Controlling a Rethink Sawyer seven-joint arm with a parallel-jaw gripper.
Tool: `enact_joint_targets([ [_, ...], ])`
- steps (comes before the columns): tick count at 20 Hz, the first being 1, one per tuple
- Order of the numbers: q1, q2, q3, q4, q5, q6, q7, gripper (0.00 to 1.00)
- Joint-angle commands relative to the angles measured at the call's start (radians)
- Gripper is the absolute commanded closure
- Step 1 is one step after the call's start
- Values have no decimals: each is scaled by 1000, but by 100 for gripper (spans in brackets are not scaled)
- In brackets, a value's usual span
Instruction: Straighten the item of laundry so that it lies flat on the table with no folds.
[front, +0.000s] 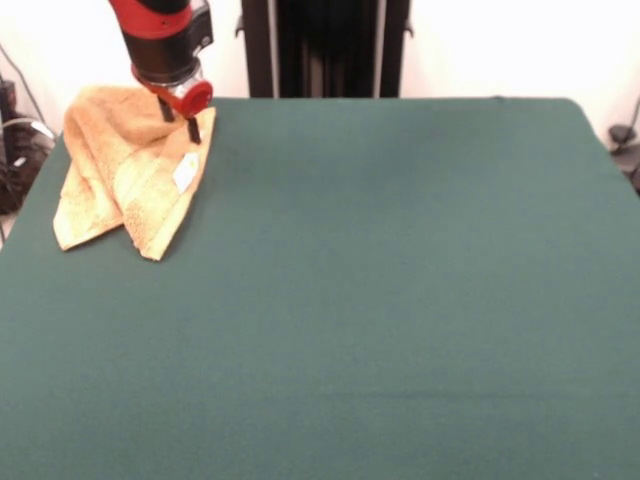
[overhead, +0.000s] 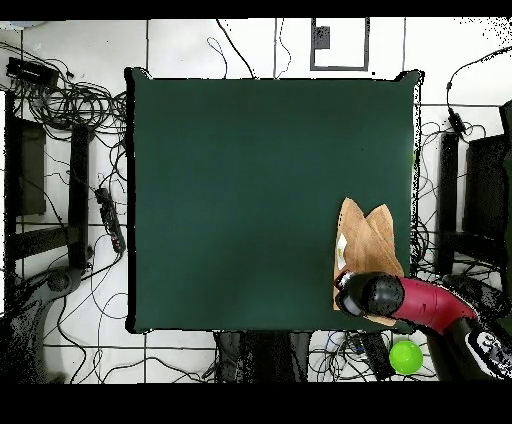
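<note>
The orange-tan towel (front: 120, 165) lies folded over itself in a bunched, pointed shape at the far left corner of the dark green table (front: 380, 300). Its white tag (front: 186, 172) faces up near the right edge. My gripper (front: 179, 120) hangs over the towel's far right corner, with its two dark fingers apart and their tips down at the cloth. In the overhead view the towel (overhead: 368, 238) sits by the table's right edge (overhead: 250, 200), and the gripper head (overhead: 362, 292) covers its near end.
The towel lies close to the table's left and far edges in the front view. Cables and equipment (overhead: 60, 100) cover the floor around the table. A green ball (overhead: 405, 357) lies on the floor near the robot's base.
</note>
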Motion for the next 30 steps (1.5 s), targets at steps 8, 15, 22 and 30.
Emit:
enact_joint_targets([
  [8,68,144,45,-66,25,-123,96,100],
  [15,90,128,36,-41,55,-134,129,100],
  [22,122,98,40,4,126,-138,182,100],
  [30,138,89,96,78,301,-135,228,100],
])
